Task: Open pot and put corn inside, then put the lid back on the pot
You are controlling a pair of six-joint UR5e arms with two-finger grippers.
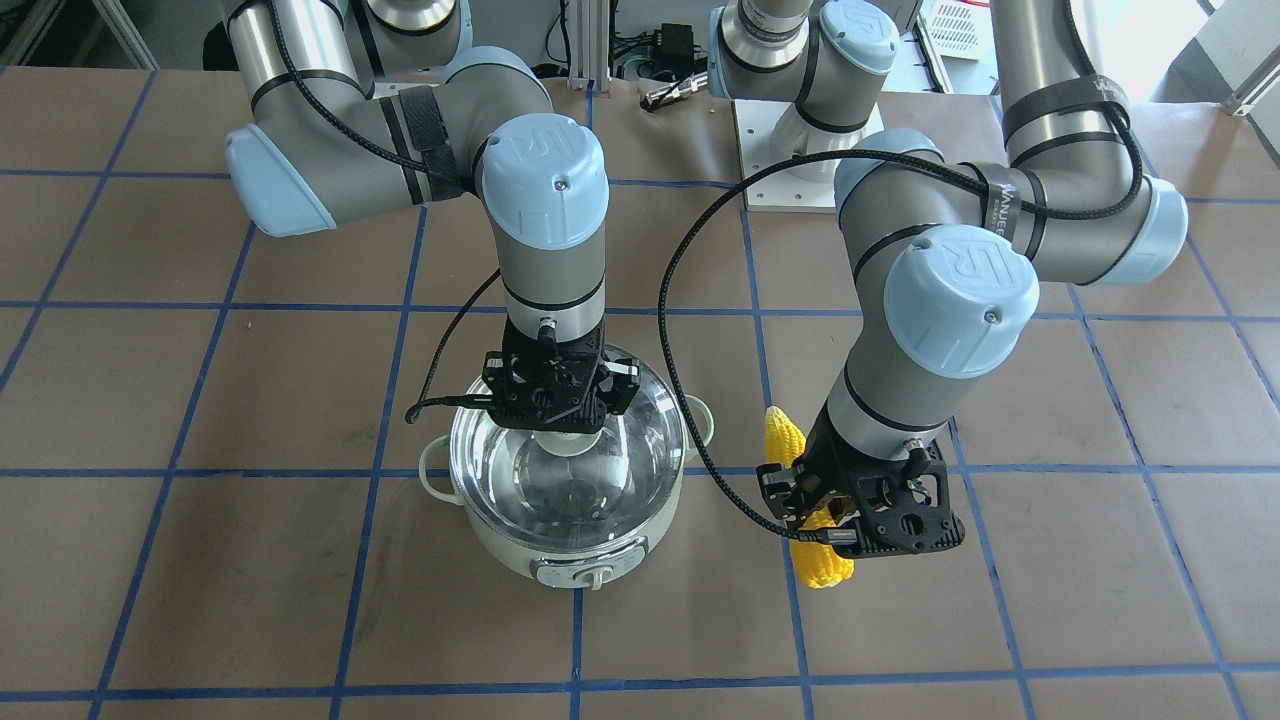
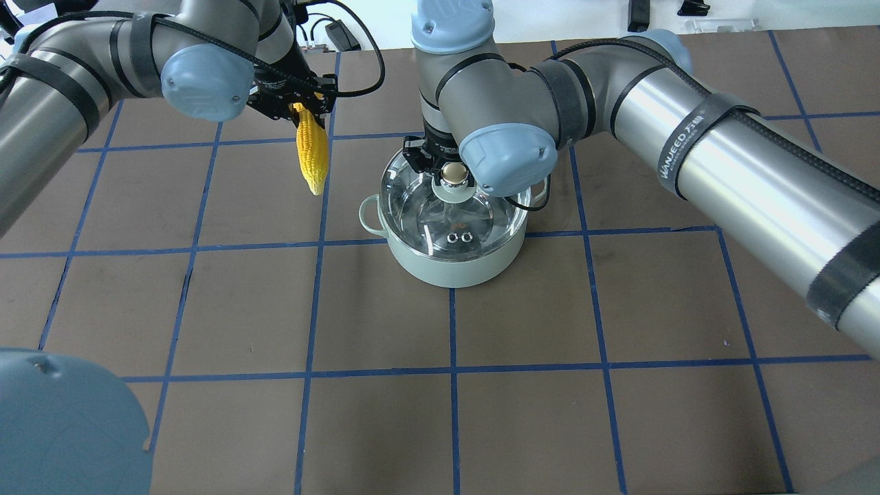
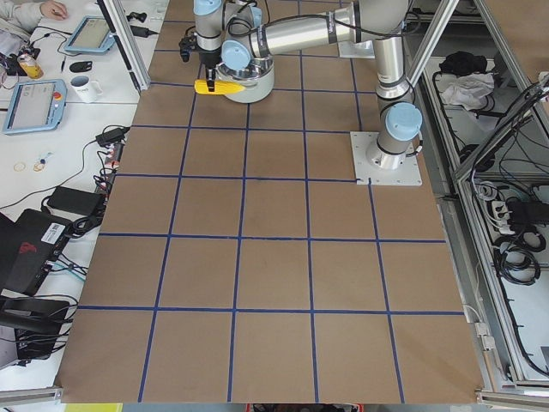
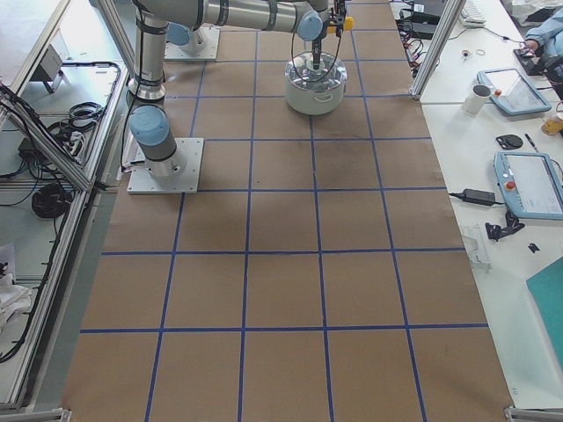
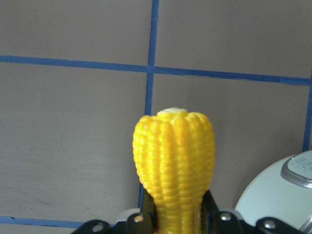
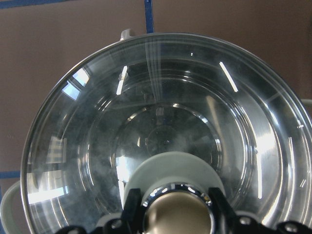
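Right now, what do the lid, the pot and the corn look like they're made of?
The pot: smooth pale green shell, painted metal or plastic, can't tell; shiny steel-looking interior. The lid: clear glass, since that interior shows through under streaky reflections; its knob looks mirror-shiny, perhaps metal. The corn: evenly bright yellow, slightly glossy kernels, probably plastic or rubber.

The brown table (image 2: 206, 309), gridded with blue tape (image 2: 454, 330), carries the mint-green pot (image 2: 454, 265).
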